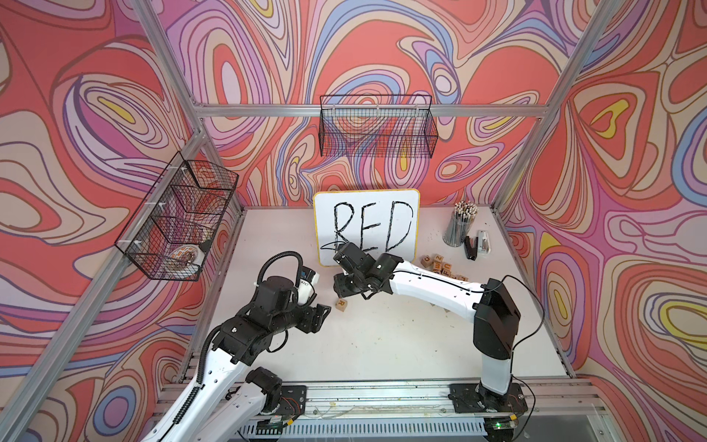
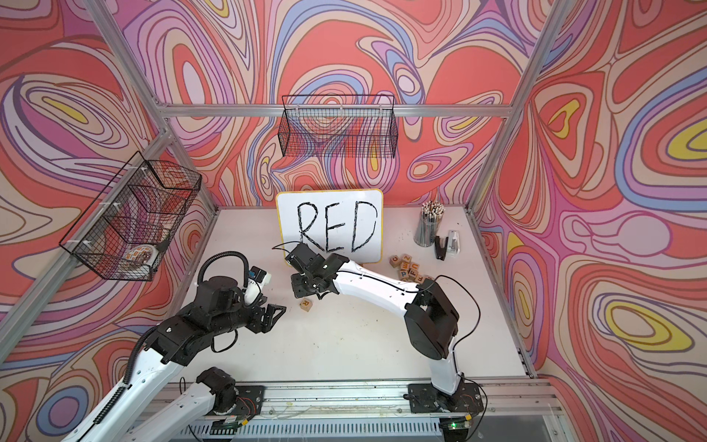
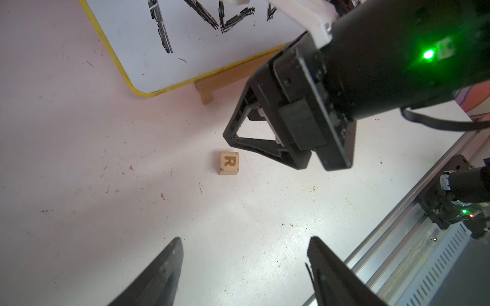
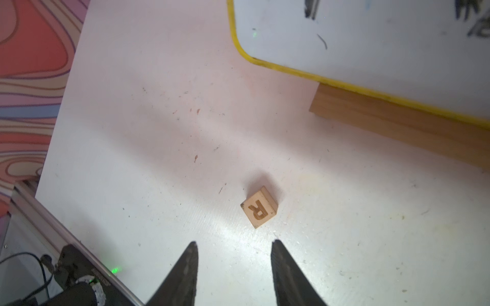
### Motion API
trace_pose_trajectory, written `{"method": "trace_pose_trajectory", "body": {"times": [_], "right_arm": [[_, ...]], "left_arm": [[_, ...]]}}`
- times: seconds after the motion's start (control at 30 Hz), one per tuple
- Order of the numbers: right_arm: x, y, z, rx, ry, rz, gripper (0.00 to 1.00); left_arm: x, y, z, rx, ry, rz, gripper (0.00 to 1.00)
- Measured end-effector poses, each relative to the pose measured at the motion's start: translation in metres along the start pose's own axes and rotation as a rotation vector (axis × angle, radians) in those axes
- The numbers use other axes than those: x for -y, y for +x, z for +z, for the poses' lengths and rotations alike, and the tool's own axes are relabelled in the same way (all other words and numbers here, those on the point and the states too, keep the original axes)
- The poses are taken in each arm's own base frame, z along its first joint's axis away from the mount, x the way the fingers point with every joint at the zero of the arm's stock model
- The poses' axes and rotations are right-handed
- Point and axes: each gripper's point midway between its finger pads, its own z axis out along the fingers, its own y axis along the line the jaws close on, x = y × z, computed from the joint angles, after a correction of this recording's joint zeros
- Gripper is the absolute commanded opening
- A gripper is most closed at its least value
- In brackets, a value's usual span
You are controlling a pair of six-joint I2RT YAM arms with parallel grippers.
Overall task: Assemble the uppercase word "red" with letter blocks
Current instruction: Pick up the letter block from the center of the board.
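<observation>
The R block (image 1: 341,304) lies alone on the white table (image 1: 382,344), letter up, near the lower left corner of the RED whiteboard (image 1: 367,225). This looks like the first letter laid down, with E and D not yet beside it. The right gripper (image 4: 235,243) hangs just above and beside the block without touching it. Its jaws are moderately apart and hold nothing. The left gripper (image 3: 245,239) waits to the left of the block, also parted and empty. The next move probably calls for the right arm to swing back to the pile of letter blocks (image 1: 443,266) on the far right, find an E and set it close to the right of the R.
</observation>
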Motion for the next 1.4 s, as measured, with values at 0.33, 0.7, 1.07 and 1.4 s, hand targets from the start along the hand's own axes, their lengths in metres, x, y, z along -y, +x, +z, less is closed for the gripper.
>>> {"method": "trace_pose_trajectory", "body": {"times": [0.33, 0.7, 1.07, 1.4], "right_arm": [[0.018, 0.013, 0.035, -0.009, 0.096, 0.349, 0.43], [0.019, 0.034, 0.073, -0.09, 0.105, 0.486, 0.47], [0.017, 0.032, 0.077, -0.096, 0.113, 0.503, 0.51], [0.022, 0.042, 0.095, -0.14, 0.158, 0.455, 0.42]], "left_arm": [[0.001, 0.001, 0.001, -0.006, 0.008, -0.001, 0.77], [0.001, 0.001, 0.001, -0.007, 0.009, -0.001, 0.77], [0.001, 0.001, 0.001, -0.006, 0.009, -0.001, 0.77], [0.001, 0.001, 0.001, -0.004, 0.009, -0.001, 0.77]]}}
